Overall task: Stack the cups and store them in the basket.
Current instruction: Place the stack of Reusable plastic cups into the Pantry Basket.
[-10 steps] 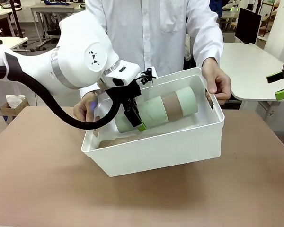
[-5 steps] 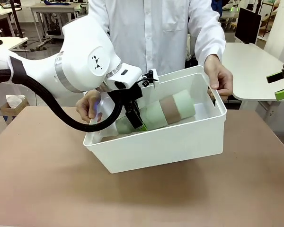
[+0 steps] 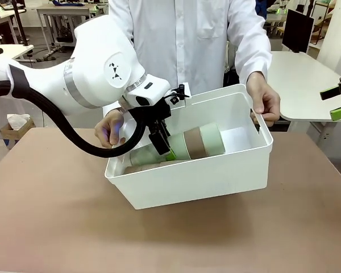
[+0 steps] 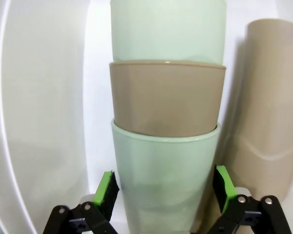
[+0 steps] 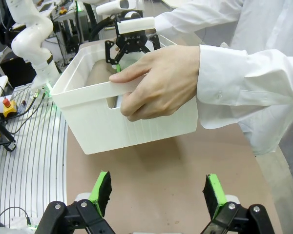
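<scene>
Brown tabletop (image 3: 57,216): unlabelled stacked cups (image 3: 196,143) lie in the basket (image 3: 216,170) between the wide-open left pincer (image 4: 163,187).

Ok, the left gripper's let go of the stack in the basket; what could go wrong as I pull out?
1. The left gripper is open, but its pads flank the mint bottom cup of the cup stack closely; a skewed retreat could drag it.
2. The basket is held tilted by the person's hands; the lying stack could roll or slide.
3. The arm is close to the person's other hand.
</scene>
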